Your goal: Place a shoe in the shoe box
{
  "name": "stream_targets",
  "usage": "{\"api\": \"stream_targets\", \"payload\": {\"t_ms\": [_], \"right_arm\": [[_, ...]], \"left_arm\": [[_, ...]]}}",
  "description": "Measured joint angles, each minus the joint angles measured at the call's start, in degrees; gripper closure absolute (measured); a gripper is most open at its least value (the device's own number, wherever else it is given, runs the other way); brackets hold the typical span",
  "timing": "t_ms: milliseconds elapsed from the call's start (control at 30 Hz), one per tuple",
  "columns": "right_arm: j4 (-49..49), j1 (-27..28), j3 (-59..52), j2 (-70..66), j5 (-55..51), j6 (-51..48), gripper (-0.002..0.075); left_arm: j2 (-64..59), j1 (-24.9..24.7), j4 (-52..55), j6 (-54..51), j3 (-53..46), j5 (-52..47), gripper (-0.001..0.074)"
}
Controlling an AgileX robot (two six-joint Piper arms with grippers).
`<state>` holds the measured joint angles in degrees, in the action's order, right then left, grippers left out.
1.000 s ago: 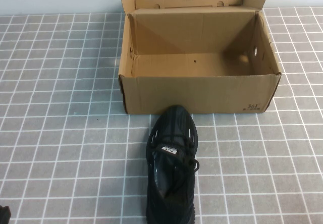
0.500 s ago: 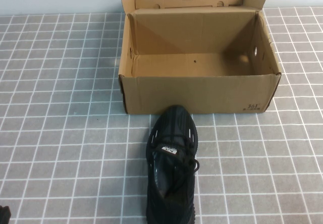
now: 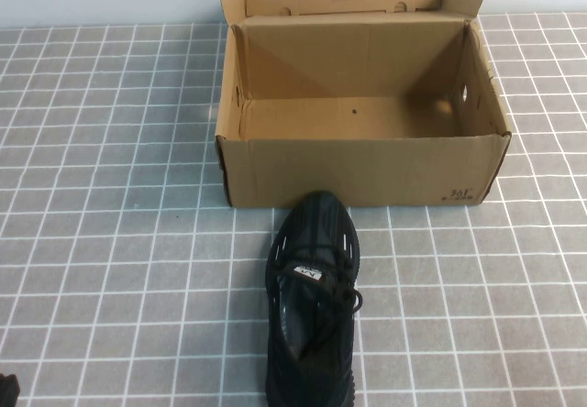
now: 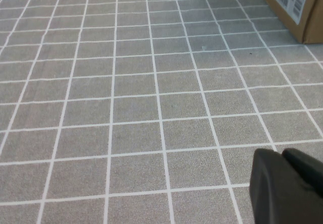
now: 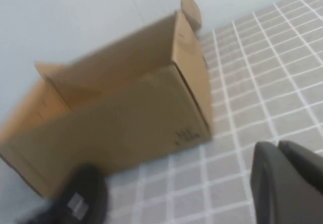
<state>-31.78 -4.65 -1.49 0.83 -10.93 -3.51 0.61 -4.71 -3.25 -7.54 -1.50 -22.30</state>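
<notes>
Grey tiled counter (image 3: 110, 242) carries the open shoe box (image 3: 362, 170). Just before its front wall lies the shoe (image 3: 312, 297), lengthwise, toe aimed at the box. Left pincer (image 4: 290, 186) and right pincer (image 5: 287, 183) each hang nearer than the box, fingers together.

The desk (image 3: 110, 196) is covered in grey squares with white grid lines. Directly on it stand the open shoe box (image 3: 362, 170), toward the far edge, and the shoe (image 3: 313, 306), lying just in front of the box's near wall, toe pointing at it.
</notes>
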Motion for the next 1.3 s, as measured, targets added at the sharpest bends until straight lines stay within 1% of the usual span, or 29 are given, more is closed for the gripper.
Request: {"api": "stream_targets", "payload": {"t_ms": [100,167,267,333,433,567,700,800,900,1067,1167,1233,1300], "right_arm": [[-10.86,0.00,0.00,0.00,2.12,0.00,0.0742],[-16.36,0.00,0.00,0.00,3.61,0.00,0.0742],[-20.40,0.00,0.00,0.00,4.53,0.00,0.0742],[-21.99,0.00,0.00,0.00,3.28,0.00,0.0742],[-22.71,0.00,1.88,-0.17,-3.17,0.00,0.0742],[-17.27,0.00,11.23,-7.25,-13.77,0.00,0.0743],[-8.13,0.00,22.14,-19.46,-26.84,-0.12,0.0742],[-2.81,0.00,29.47,-28.93,-35.57,-2.32,0.0742],[0.04,0.00,36.11,-38.50,-40.42,-5.77,0.0742],[0.57,-0.14,44.95,-51.98,-43.51,-12.05,0.0742],[0.72,-2.70,50.56,-59.86,-44.66,-13.88,0.0742],[1.57,-6.44,53.82,-63.80,-45.02,-14.14,0.0742],[2.92,-12.01,57.48,-67.77,-45.16,-13.80,0.0742]], "left_arm": [[0.00,0.00,0.00,0.00,0.00,0.00,0.0736],[0.00,0.00,0.00,0.00,0.00,0.00,0.0736],[0.00,0.00,0.00,0.00,0.00,0.00,0.0736],[0.00,0.00,0.00,0.00,0.00,0.00,0.0736],[0.00,0.00,0.00,0.00,0.00,0.00,0.0736],[0.00,0.00,0.00,0.00,0.00,0.00,0.0736],[0.00,0.00,0.00,0.00,0.00,0.00,0.0736],[0.00,0.00,0.00,0.00,0.00,0.00,0.0736],[0.00,0.00,0.00,0.00,0.00,0.00,0.0736],[0.00,0.00,0.00,0.00,0.00,0.00,0.0736],[0.00,0.00,0.00,0.00,0.00,0.00,0.0736],[0.00,0.00,0.00,0.00,0.00,0.00,0.0736],[0.00,0.00,0.00,0.00,0.00,0.00,0.0736]]}}
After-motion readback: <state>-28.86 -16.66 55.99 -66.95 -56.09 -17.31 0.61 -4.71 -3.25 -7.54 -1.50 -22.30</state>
